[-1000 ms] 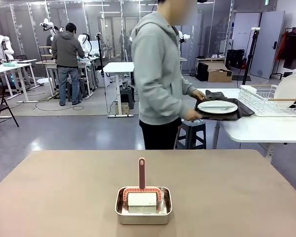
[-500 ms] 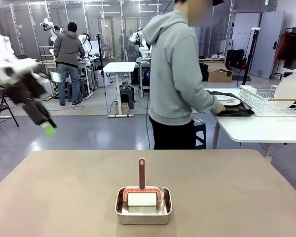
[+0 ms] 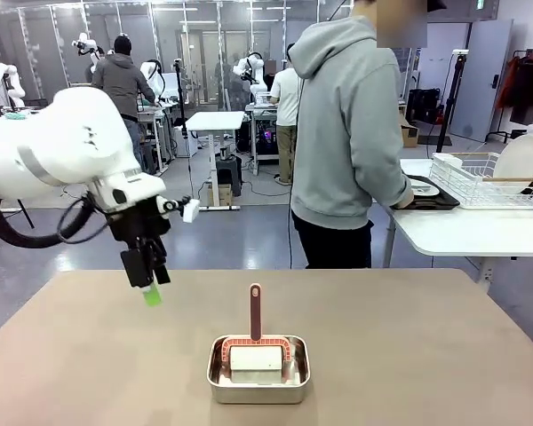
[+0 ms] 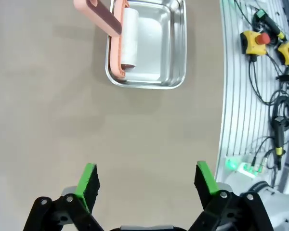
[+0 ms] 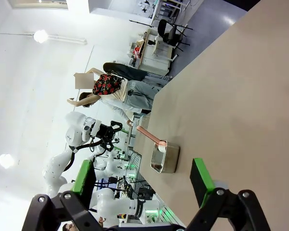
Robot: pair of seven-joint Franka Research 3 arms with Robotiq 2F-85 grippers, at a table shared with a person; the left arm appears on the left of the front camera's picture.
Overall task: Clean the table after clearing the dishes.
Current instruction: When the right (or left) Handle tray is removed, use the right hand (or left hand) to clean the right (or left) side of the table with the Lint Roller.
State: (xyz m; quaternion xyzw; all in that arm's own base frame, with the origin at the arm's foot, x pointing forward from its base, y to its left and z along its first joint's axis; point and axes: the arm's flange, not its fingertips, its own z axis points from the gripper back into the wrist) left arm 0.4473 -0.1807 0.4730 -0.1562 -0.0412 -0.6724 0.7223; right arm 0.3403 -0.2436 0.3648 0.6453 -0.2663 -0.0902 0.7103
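The tan table [image 3: 409, 346] carries a small steel pan [image 3: 258, 366] holding a white roller with an upright pink handle [image 3: 255, 311]. My left gripper [image 3: 149, 288] hangs open above the table's left part, left of and behind the pan. From the left wrist, its green pads [image 4: 89, 180] stand wide apart over bare tabletop [image 4: 53, 110], with the pan [image 4: 159, 48] ahead. My right gripper [image 5: 142, 177] is open too, and the pan [image 5: 164, 160] lies far off on the table [image 5: 231, 96]. At the far right a person rests a dark tray [image 3: 435, 202] with a white plate [image 3: 425, 188] on a white side table.
A person in a grey hoodie [image 3: 351, 133] stands beyond the far edge, turned toward the white side table [image 3: 462, 232]. A wire dish rack [image 3: 484, 177] with a plate stands there. Cables and emergency-stop buttons [image 4: 253, 41] lie along the robot's side of the table.
My left arm has swung in from the left to hang over the table's left part. The person has stepped right and lowered the tray with the plate onto the side table.
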